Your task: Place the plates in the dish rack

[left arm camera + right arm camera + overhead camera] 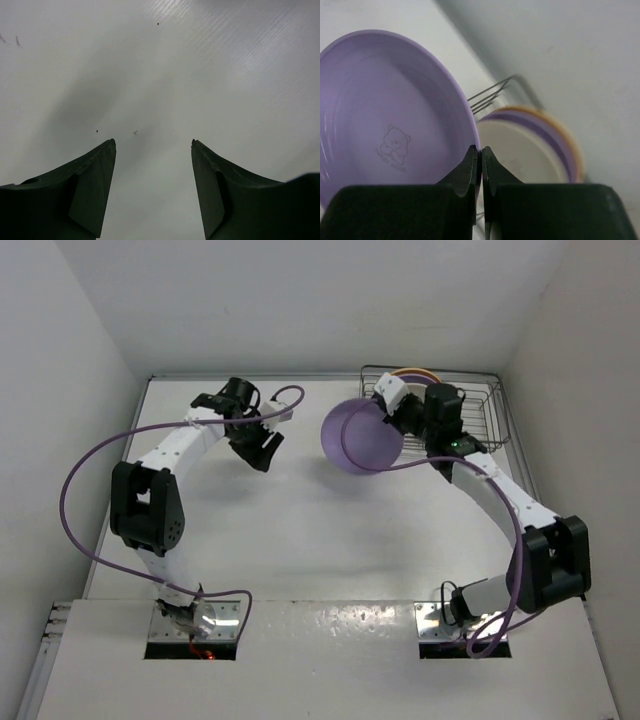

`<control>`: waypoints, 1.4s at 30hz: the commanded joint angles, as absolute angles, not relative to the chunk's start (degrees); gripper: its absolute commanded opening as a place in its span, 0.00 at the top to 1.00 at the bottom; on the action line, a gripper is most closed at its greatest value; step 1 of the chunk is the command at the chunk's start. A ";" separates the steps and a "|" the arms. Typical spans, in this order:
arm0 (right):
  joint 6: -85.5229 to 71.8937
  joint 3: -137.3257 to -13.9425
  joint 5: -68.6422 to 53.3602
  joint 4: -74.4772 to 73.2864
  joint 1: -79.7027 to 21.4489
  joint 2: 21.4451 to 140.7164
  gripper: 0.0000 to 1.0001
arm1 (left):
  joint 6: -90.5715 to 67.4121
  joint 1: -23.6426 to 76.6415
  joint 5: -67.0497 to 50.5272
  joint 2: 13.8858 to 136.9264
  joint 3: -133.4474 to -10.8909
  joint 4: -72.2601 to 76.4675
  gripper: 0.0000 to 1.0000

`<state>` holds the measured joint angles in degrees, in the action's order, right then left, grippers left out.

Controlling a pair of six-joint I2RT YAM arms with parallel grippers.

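My right gripper [392, 418] is shut on the rim of a lavender plate [358, 434] and holds it on edge in the air, just left of the dish rack [490, 418]. In the right wrist view the gripper [481, 150] pinches that plate [385, 120], which has a small bear print. Behind it a cream plate [520, 150], a second lavender plate [547, 132] and a yellow-orange plate [570, 140] stand upright in the rack [490, 95]. My left gripper [262, 447] is open and empty over bare table [154, 142].
The white table [300, 530] is walled at the back and both sides. The rack sits in the back right corner. Purple cables loop from both arms, one [75, 490] on the left and one [515, 580] on the right.
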<state>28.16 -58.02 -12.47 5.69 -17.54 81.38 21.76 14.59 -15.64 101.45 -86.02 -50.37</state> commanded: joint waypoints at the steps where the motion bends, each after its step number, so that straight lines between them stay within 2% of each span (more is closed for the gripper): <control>1: 37.78 -64.50 -20.38 14.40 -13.63 79.89 1.00 | 21.62 13.45 -16.52 99.32 -85.87 -49.39 0.33; 4: 46.21 -66.97 -25.13 15.73 -10.46 80.77 1.00 | 21.62 13.45 -16.52 99.32 -85.87 -49.39 0.33; 9: 66.77 -69.52 -24.44 14.41 -6.95 84.28 1.00 | 21.62 12.92 -15.47 99.84 -85.87 -49.39 0.33; 18: 81.10 -67.59 -23.91 16.95 -4.48 89.20 1.00 | 21.62 12.92 -14.95 102.13 -87.45 -49.92 0.33; 24: 81.65 -65.31 -21.53 25.74 -3.78 92.90 1.00 | 22.15 12.92 -14.94 103.88 -89.29 -51.76 0.33; 36: 83.07 -56.17 -20.13 26.19 -4.13 93.78 1.00 | 22.15 11.87 -14.94 105.55 -90.35 -52.29 0.33; 39: 79.11 -55.20 -19.08 29.52 -5.09 93.61 0.95 | 22.15 11.87 -14.94 105.56 -90.97 -52.29 0.33; 40: 75.62 -55.11 -18.99 31.53 -5.27 93.34 0.87 | 22.15 11.87 -14.94 105.56 -90.97 -52.29 0.33; 41: 74.63 -55.02 -18.55 33.38 -5.71 92.99 0.82 | 22.15 11.87 -14.94 105.56 -90.97 -52.29 0.33; 42: 72.44 -55.28 -18.46 34.62 -5.97 92.47 0.82 | 22.15 11.87 -14.94 105.56 -90.97 -52.29 0.33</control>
